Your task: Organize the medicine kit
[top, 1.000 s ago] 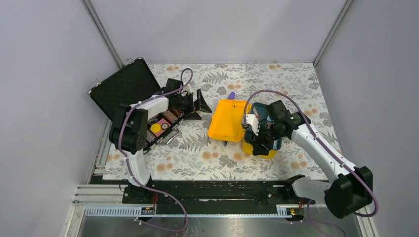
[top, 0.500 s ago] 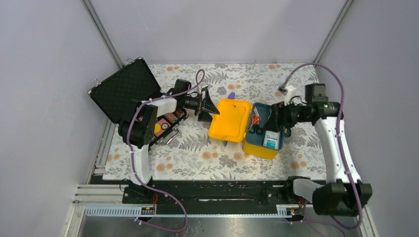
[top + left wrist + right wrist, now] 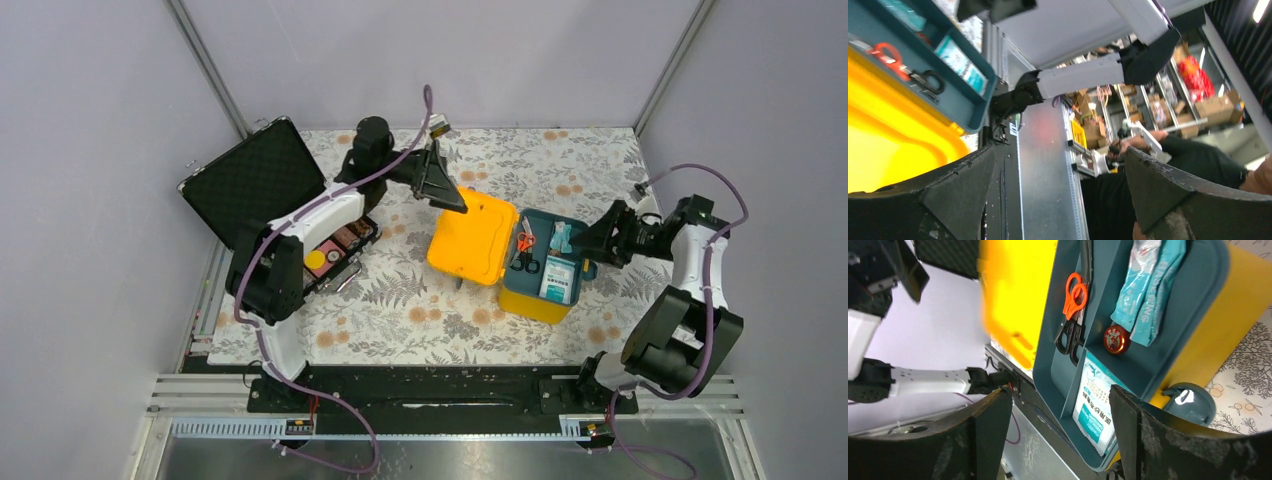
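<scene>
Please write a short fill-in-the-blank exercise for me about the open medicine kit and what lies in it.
1. The hinged lid of the boxy yellow plastic medicine kit is ____.
2. In its teal divided tray, the scissors beside the black-handled pair have ____ handles.
3. The small round tin in the tray is ____ in colour.
Missing words: open; orange; red.

Yellow lid [image 3: 470, 240] walls tray [image 3: 1195, 315] left side; access from above clear.
</scene>
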